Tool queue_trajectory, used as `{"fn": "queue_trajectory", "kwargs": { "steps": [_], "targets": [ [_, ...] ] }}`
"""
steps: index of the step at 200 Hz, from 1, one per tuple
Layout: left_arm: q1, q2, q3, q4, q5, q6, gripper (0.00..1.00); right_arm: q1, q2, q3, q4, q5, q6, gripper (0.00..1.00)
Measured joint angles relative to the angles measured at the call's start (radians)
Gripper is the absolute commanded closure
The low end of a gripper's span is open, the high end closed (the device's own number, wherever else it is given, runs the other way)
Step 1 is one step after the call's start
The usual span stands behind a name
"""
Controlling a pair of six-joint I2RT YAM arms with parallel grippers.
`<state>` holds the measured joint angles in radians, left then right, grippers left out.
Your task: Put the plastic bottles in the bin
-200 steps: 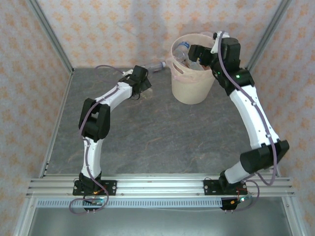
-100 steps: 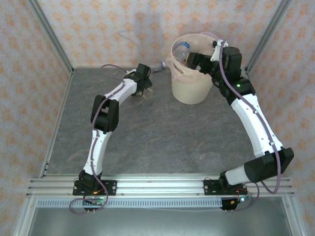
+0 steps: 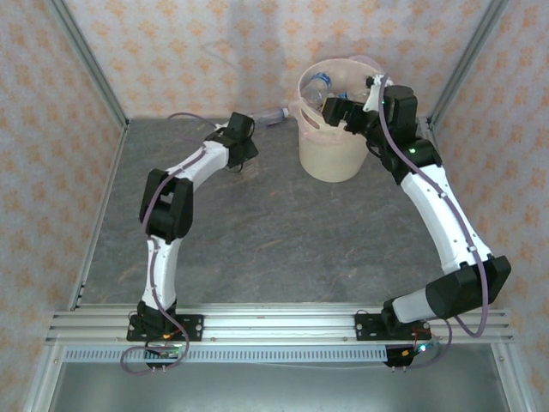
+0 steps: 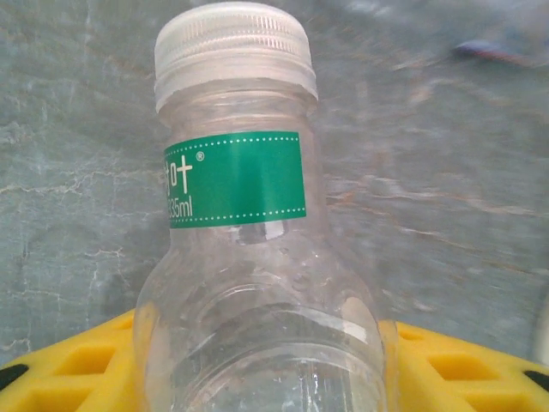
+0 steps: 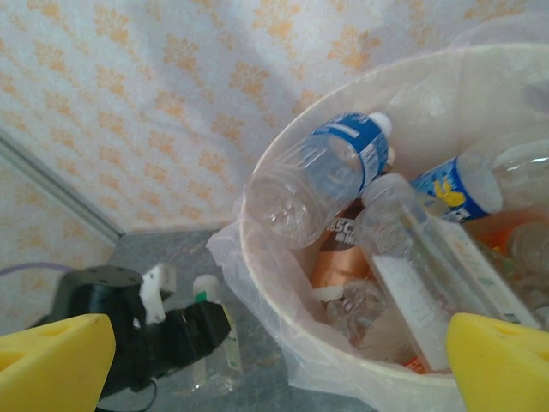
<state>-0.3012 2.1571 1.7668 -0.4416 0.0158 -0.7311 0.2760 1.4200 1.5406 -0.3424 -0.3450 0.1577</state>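
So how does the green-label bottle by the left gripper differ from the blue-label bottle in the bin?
The green-label bottle has a green band; the blue-label bottle has a blue one. The green-label bottle is outside the bin, between the fingers of the left gripper; the blue-label bottle leans inside the bin against its rim. Both are clear plastic with white caps.

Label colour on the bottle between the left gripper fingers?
Green label with white print, on the clear bottle. Best in the left wrist view.

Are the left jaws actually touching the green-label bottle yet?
Touching. In the left wrist view both yellow fingers meet the sides of the green-label bottle with no gap; the left gripper has it between its jaws.
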Motion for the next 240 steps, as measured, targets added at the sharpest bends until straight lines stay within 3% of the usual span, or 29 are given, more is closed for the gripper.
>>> {"fn": "queue_trajectory", "kwargs": {
  "steps": [59, 95, 147, 201, 220, 240],
  "targets": [
    [-0.029, -0.412, -0.209, 0.266, 0.174, 0.027, 0.52, 0.049, 0.008, -0.09, 0.063, -0.194, 0.005, 0.01],
    [-0.07, -0.56, -0.277, 0.408, 0.25, 0.027, 0.52, 0.121, 0.054, -0.098, 0.127, -0.286, 0.024, 0.01],
    [-0.099, -0.598, -0.296, 0.462, 0.289, 0.026, 0.51, 0.174, 0.116, -0.132, 0.321, -0.405, 0.104, 0.01],
    [-0.105, -0.598, -0.298, 0.484, 0.321, 0.021, 0.51, 0.199, 0.18, -0.113, 0.383, -0.448, 0.1, 0.0],
    [-0.105, -0.597, -0.3, 0.484, 0.325, 0.022, 0.5, 0.199, 0.204, -0.111, 0.392, -0.46, 0.101, 0.05],
    [-0.105, -0.597, -0.302, 0.484, 0.329, 0.017, 0.5, 0.201, 0.208, -0.107, 0.401, -0.474, 0.1, 0.2]
  ]
}}
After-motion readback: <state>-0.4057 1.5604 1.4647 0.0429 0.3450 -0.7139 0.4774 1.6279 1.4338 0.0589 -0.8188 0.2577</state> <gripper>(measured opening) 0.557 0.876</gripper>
